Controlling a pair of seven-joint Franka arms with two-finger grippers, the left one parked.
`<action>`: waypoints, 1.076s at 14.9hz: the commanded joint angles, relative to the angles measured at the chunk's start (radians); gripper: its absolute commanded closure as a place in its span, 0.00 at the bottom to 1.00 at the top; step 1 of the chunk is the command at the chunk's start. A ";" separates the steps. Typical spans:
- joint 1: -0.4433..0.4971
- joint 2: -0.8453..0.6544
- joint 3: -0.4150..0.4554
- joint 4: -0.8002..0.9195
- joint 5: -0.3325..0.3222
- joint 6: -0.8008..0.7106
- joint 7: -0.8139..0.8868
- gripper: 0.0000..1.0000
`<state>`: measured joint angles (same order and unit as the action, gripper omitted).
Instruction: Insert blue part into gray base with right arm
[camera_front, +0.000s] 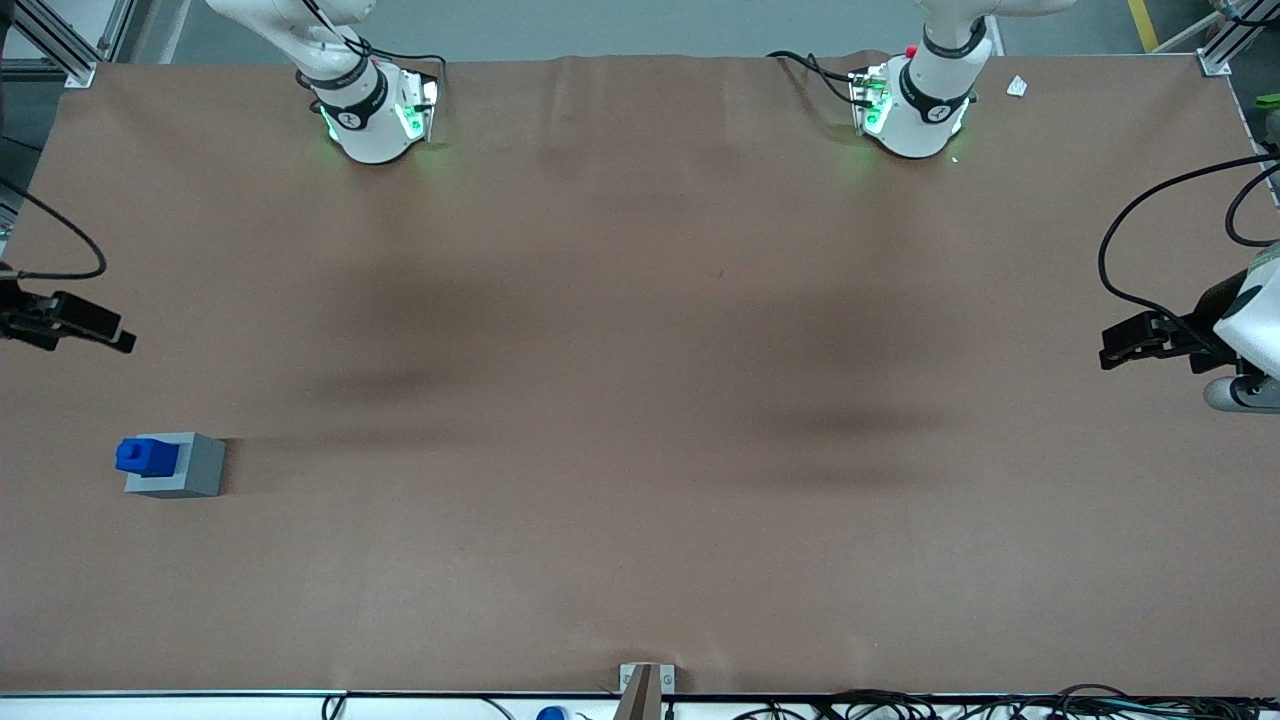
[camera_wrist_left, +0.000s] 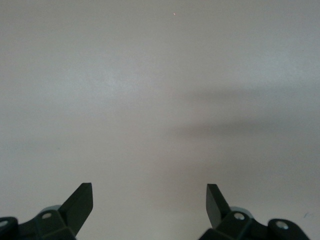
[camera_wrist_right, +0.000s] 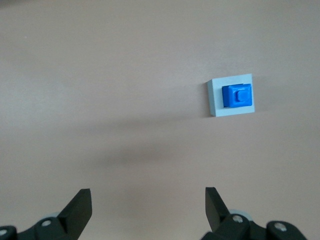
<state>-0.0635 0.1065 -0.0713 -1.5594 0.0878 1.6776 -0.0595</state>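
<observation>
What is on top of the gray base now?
The blue part sits on the gray base, stud up. Its underside and the recess are covered. The open hand is high above, empty.

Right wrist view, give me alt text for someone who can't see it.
A small blue part sits in the top of a gray base on a plain brown table. The open gripper hangs well above the table, apart from both blocks, its two black fingers spread wide.
</observation>
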 joint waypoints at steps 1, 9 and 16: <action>0.013 -0.091 0.013 -0.056 -0.019 -0.035 0.032 0.00; 0.054 -0.182 0.047 -0.062 -0.085 -0.145 0.024 0.00; 0.062 -0.179 0.038 -0.047 -0.071 -0.136 0.036 0.00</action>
<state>-0.0027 -0.0490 -0.0306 -1.5882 0.0201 1.5336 -0.0453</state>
